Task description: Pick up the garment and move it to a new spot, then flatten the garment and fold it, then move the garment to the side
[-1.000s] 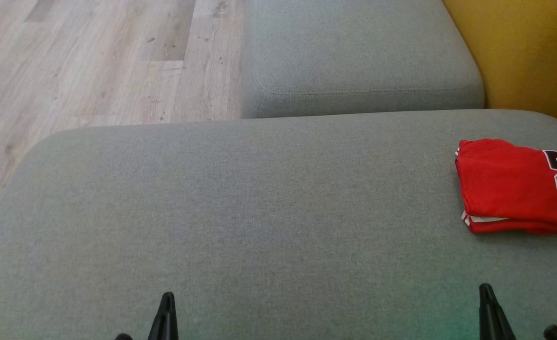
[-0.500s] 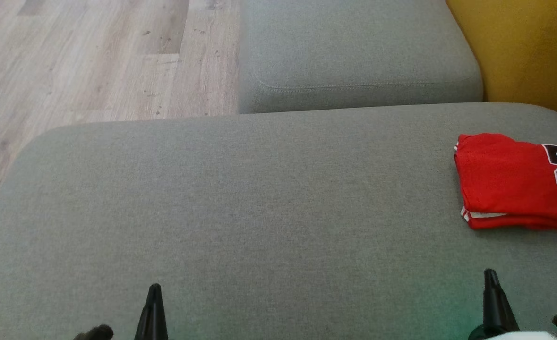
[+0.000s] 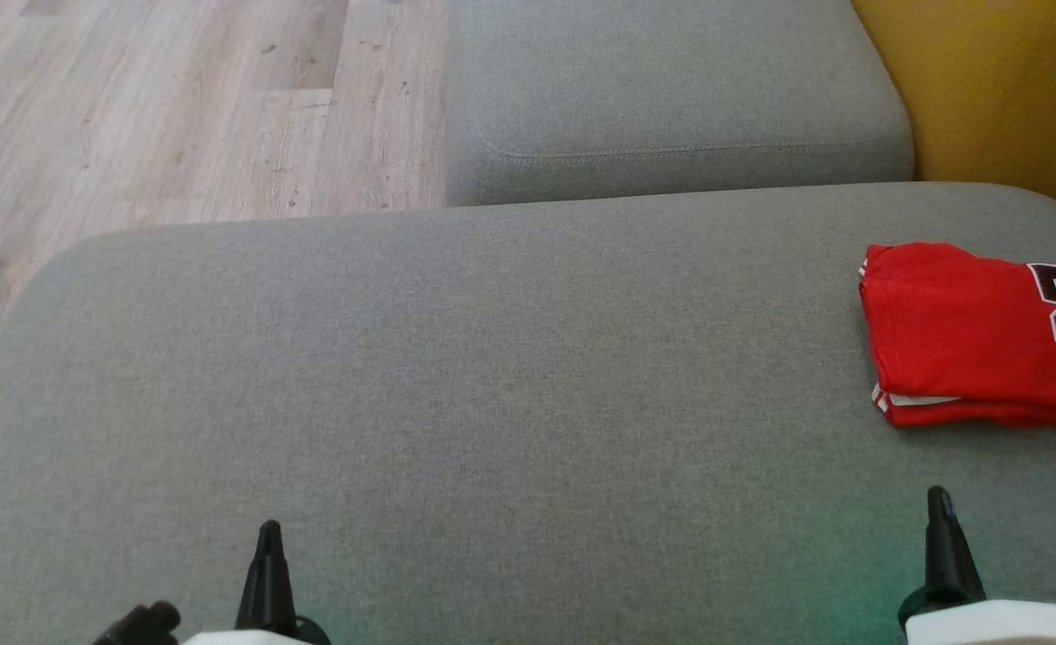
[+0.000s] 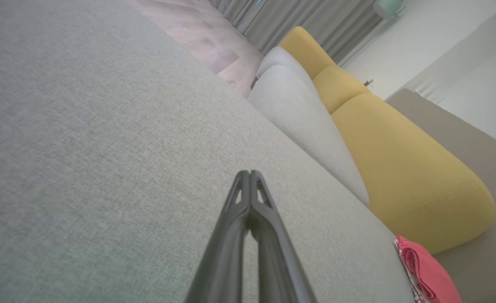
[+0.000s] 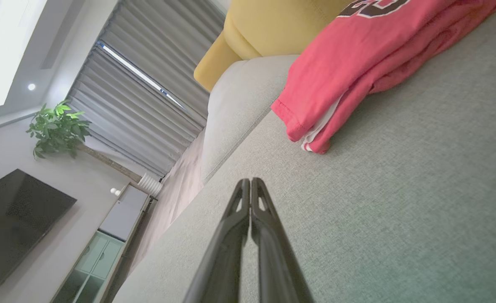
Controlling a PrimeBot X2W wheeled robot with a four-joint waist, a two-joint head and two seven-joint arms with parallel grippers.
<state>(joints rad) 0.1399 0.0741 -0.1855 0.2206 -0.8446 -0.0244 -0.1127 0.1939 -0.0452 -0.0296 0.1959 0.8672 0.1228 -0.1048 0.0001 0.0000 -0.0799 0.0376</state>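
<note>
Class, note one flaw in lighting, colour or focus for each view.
Head view: green cast on the sofa near the right claw. Left wrist view: the left claw blurs near the bottom edge. Right wrist view: the jersey looks washed-out pink.

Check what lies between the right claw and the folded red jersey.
Bare grey cushion, nothing else: the head view shows that stretch between the right claw and the jersey, and the right wrist view agrees.

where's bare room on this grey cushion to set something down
The wide grey fabric seat cushion is bare from its left edge by the wooden floor to the folded red jersey, which crowds its right end. The smaller grey cushion beyond is bare.
</note>
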